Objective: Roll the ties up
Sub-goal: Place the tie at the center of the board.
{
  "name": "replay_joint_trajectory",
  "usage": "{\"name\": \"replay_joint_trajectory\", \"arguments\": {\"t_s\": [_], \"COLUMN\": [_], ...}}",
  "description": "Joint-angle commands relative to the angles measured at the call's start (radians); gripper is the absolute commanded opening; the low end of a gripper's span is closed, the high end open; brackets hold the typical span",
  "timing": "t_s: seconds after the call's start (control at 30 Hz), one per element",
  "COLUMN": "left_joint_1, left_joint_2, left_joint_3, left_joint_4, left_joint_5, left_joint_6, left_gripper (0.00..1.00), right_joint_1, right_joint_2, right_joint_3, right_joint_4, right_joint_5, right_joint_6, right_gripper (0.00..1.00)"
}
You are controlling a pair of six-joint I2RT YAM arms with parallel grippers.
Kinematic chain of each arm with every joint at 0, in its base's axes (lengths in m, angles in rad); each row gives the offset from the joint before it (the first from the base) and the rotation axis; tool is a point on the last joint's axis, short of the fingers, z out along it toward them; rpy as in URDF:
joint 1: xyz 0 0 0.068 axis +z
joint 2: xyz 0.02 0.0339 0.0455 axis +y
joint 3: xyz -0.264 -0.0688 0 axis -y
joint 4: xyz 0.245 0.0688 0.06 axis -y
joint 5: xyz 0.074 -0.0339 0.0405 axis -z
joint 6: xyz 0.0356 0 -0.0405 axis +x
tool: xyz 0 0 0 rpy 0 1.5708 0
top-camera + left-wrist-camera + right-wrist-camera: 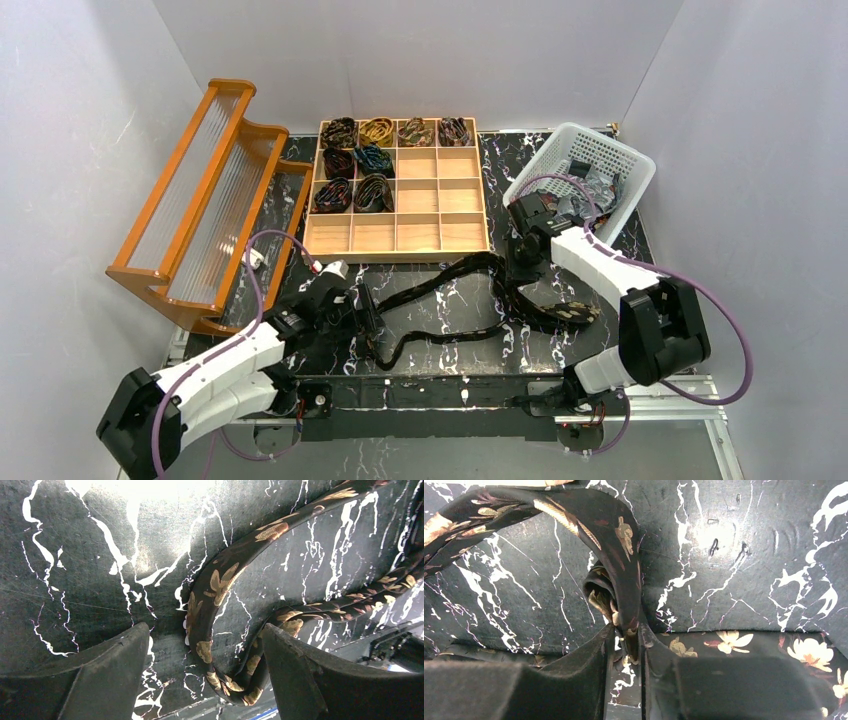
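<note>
- Dark floral necktie [440, 280] was found loose on the black marbled bench [460, 312], snaking from the near-left towards the right edge. Its wide blade [565, 312] lay flat near the right arm.
- Handling, as judged: light, limp, slick woven cloth with no stiffness. It was expected to sag, twist and slide on the smooth top, and to roll cleanly only if kept flat and taut.
- Right gripper [624, 640] was closed, with a bunched fold of the tie [619, 545] pinched between the jaws. The pinch was on crumpled cloth, not on a flat end.
- Left gripper [205, 635] was spread wide and held nothing. A narrow bend of the tie [220, 580] lay on the bench between the jaws.
- A better hold was judged to be the narrow tip, taken across its width.
- Eight rolled ties [360, 160] were seen in the far-left cells of the wooden divider tray [490, 190] at the far edge.
- A white basket [612, 142] with more ties sat at the far-right corner, and an orange rack [200, 210] stood along the left edge.
- Working room was noted in the strip between the tray and the near edge. The near edge lay close to the left loop, so a slip-off was considered possible.
</note>
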Motion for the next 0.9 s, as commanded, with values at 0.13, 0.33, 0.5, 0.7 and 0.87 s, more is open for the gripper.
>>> {"name": "replay_joint_trajectory", "arguments": {"t_s": [0.13,0.33,0.5,0.7,0.87], "left_joint_1": [-0.093,-0.101,-0.102,-0.102,-0.102], "left_joint_2": [0.083,0.021,-0.028,-0.009,0.036], "left_joint_3": [0.033,0.035,0.034,0.035,0.04], "left_joint_4": [-0.077,-0.141,-0.164,-0.141,-0.134], "left_joint_5": [-0.13,-0.163,-0.159,-0.115,-0.087], "left_joint_6": [-0.058,-0.078,-0.076,-0.072,-0.053], "left_gripper": [0.72,0.72,0.71,0.65,0.59], "right_joint_1": [0.001,0.003,0.001,-0.003,-0.005], "right_joint_2": [-0.021,-0.082,-0.154,-0.229,-0.321], "right_joint_3": [0.091,0.069,0.004,-0.037,-0.059], "right_joint_4": [-0.035,-0.091,-0.121,-0.224,-0.227], "right_joint_5": [0.039,0.044,0.06,0.126,0.073], "right_joint_6": [-0.005,0.087,0.183,0.333,0.492], "right_gripper": [0.63,0.78,0.81,0.81,0.79]}}
